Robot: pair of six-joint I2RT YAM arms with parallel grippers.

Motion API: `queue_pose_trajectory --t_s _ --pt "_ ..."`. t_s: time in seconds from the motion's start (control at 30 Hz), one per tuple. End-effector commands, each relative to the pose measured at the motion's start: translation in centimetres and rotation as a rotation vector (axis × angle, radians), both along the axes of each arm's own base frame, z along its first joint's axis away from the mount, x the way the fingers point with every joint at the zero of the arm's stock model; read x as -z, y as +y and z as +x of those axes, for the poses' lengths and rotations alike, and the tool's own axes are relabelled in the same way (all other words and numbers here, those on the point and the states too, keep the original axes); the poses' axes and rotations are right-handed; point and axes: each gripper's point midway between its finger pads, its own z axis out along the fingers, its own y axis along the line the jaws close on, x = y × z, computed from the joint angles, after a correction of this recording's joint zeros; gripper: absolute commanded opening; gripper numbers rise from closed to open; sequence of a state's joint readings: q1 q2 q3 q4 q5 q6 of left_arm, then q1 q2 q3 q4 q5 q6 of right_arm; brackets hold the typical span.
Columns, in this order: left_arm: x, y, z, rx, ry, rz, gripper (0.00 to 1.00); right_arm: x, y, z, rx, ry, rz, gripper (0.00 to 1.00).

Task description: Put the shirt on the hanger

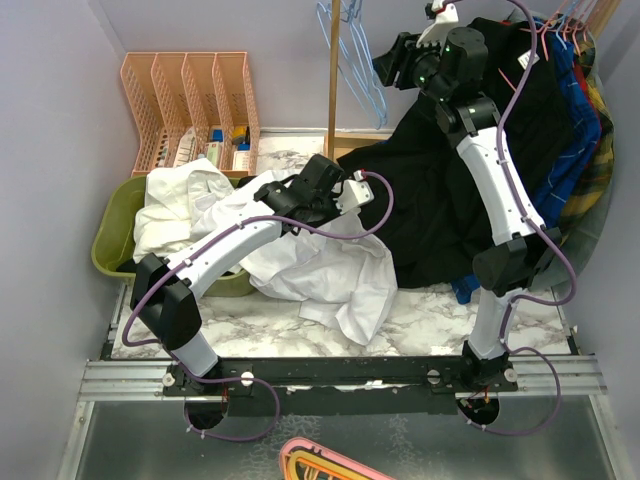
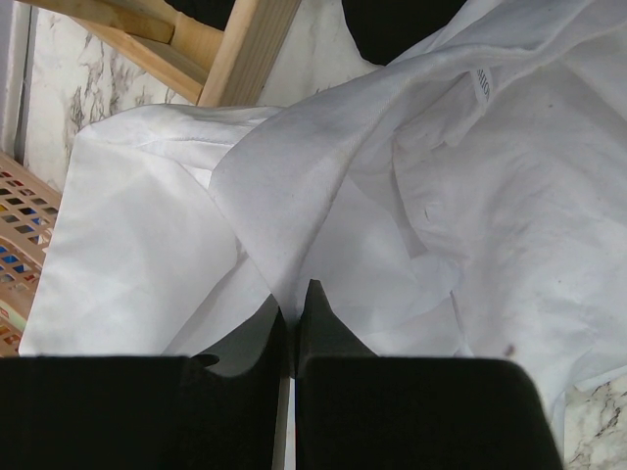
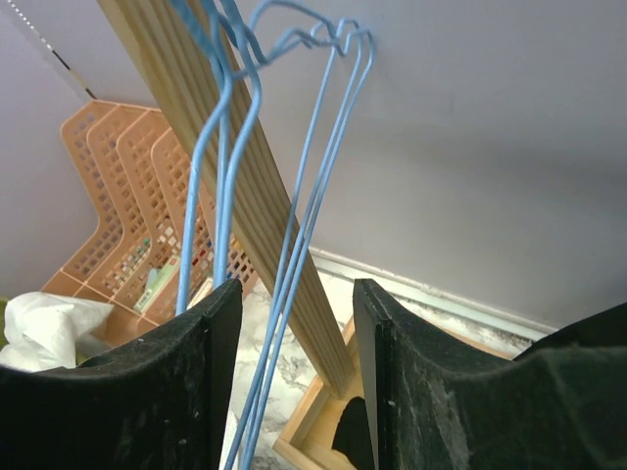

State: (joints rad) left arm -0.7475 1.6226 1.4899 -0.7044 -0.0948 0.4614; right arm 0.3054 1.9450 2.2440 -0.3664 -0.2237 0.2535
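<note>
Left jaws tight on one white shirt (image 2: 392, 196), right jaws apart just short of blue hanger (image 3: 297, 245) wires.

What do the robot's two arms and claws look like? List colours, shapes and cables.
Both the left arm and right arm have white tubular links joined by chunky black joints. A thin purple cable loops loosely along each arm. The left claw and right claw each have two matte black fingers; the right's are speckled.
</note>
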Motion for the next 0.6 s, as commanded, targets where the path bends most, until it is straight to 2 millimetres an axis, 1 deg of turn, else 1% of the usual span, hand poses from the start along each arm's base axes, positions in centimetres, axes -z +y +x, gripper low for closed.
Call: queue_pose_trajectory --t_s 0.0,0.13,0.57 --pt "-0.9 -0.4 0.5 -0.011 -0.018 -0.027 0.0 -5.2 -1.3 -1.4 0.034 -0.117 0.031 0.51" --pt "-0.9 -0.4 0.5 -0.011 -0.017 -0.026 0.0 -6.0 -1.2 -1.7 0.021 -0.131 0.048 0.52" --pt "-1.0 -0.3 0.6 -0.01 -0.02 -0.026 0.0 -4.5 -0.4 -1.6 -0.015 -0.091 0.053 0.52"
